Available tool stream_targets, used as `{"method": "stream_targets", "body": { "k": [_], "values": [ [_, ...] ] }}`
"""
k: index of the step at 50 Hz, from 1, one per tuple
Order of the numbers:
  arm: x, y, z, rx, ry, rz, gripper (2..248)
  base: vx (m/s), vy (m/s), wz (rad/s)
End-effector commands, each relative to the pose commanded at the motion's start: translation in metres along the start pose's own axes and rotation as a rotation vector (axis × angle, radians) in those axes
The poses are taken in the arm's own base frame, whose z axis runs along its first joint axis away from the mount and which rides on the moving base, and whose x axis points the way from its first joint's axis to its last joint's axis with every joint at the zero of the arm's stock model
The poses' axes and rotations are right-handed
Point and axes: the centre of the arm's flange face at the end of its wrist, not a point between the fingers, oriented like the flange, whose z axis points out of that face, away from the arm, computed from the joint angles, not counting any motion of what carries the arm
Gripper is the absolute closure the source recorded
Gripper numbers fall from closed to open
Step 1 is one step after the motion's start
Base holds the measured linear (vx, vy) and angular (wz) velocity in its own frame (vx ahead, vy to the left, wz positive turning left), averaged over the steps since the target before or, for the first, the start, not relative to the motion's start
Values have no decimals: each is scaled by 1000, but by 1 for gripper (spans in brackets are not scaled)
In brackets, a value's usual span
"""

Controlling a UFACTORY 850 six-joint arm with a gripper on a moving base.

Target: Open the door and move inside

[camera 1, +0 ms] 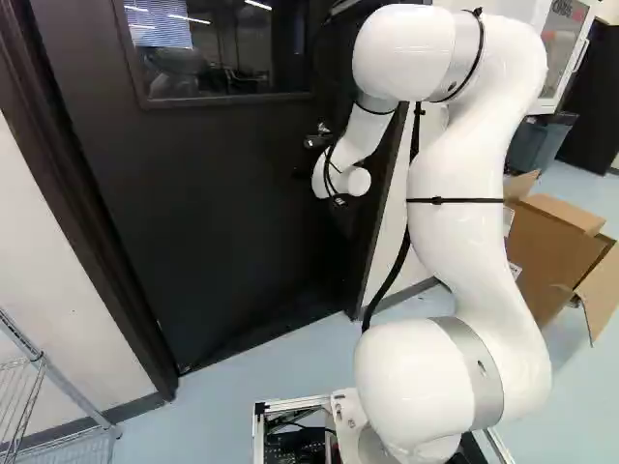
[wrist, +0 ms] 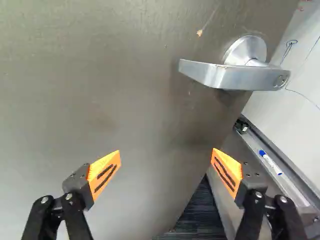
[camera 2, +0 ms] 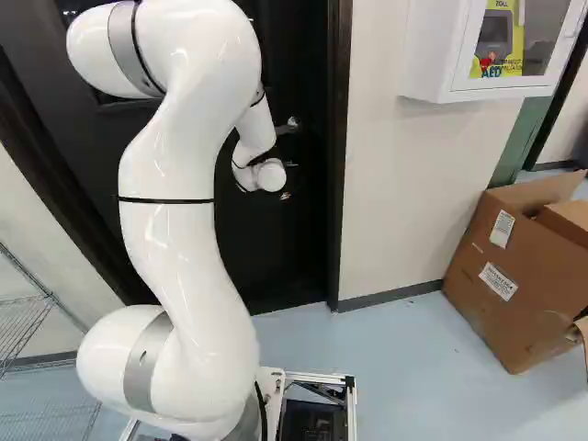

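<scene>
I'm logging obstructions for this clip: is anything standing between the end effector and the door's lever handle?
Nothing visible does. In the wrist view, the lever handle is ahead of the open end effector, off toward the door's free edge, with only the door's surface showing between.

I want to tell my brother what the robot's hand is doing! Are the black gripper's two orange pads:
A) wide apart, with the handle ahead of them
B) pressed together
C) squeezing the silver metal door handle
A: in the wrist view, the black gripper has its orange pads standing wide apart, and the silver door handle is ahead, touching neither.
</scene>
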Motion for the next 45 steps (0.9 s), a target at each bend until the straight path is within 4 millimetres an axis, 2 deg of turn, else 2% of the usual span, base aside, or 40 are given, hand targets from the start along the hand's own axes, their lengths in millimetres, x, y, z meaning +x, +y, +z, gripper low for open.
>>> {"method": "stream_targets", "body": {
  "k": [45],
  "values": [
    [-6, -44, -80, -19, -82, 65, 3, 0, 0, 0]
  ]
}}
